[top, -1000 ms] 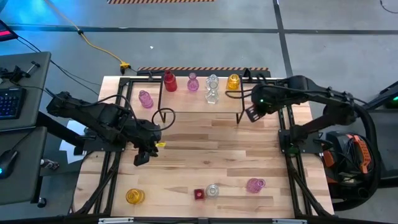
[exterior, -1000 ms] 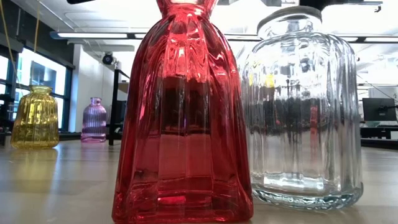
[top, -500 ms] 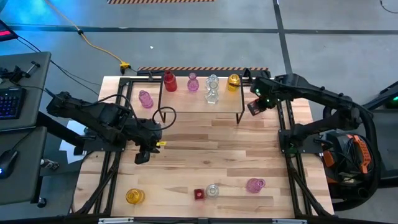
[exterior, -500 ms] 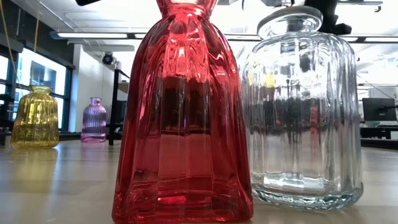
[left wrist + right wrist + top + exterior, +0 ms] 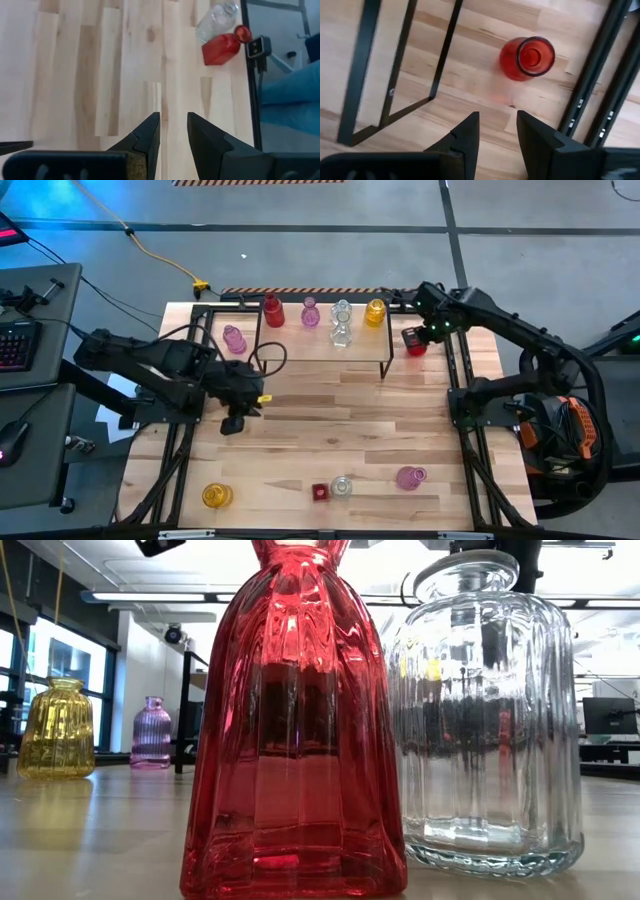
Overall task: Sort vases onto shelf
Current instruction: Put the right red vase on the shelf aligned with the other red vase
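Observation:
The shelf (image 5: 320, 330) stands at the table's far side and carries a red vase (image 5: 273, 310), a pink one (image 5: 310, 312), two clear ones (image 5: 341, 321) and a yellow one (image 5: 375, 311). Another red vase (image 5: 416, 346) (image 5: 527, 57) stands upright on the table beside the shelf's right leg. My right gripper (image 5: 411, 333) (image 5: 497, 135) hovers open just above and beside it, pointing down. My left gripper (image 5: 232, 423) (image 5: 173, 132) is open over the bare table left of centre. A pink vase (image 5: 234, 339) stands left of the shelf.
Near the table's front edge stand a yellow vase (image 5: 216, 496), a small red one (image 5: 320, 492), a clear one (image 5: 343, 486) and a pink one (image 5: 410, 477). The shelf's black legs (image 5: 440, 60) and the table's frame rail (image 5: 600, 75) flank the red vase.
My right gripper has moved toward the table's far edge, and the red vase by the shelf's right leg, hidden under it before, now shows. My left gripper has shifted a little to the right and toward the far edge.

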### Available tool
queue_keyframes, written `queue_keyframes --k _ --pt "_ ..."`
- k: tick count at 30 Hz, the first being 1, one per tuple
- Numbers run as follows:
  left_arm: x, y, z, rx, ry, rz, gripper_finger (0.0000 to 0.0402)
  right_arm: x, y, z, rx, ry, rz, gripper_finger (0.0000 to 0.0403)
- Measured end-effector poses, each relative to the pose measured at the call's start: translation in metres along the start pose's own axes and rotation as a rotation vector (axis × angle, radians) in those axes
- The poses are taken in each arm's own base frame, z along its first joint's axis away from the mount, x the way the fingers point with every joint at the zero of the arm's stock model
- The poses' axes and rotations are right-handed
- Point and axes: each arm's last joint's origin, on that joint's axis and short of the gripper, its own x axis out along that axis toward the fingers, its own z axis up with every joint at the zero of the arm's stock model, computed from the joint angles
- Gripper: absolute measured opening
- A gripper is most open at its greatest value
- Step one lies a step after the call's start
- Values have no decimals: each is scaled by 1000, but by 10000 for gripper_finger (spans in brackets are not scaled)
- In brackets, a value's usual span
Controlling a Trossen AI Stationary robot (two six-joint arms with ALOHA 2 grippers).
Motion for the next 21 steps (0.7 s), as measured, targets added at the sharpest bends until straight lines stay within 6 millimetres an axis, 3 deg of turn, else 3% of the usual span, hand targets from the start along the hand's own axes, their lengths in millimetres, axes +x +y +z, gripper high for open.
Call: queue_keyframes --k 12,21 --pt "-2 20 6 -142 -42 84 90 35 -31 20 -25 5 18 113" --pt "16 19 12 -118 20 82 102 49 -32 27 -60 24 19 113"
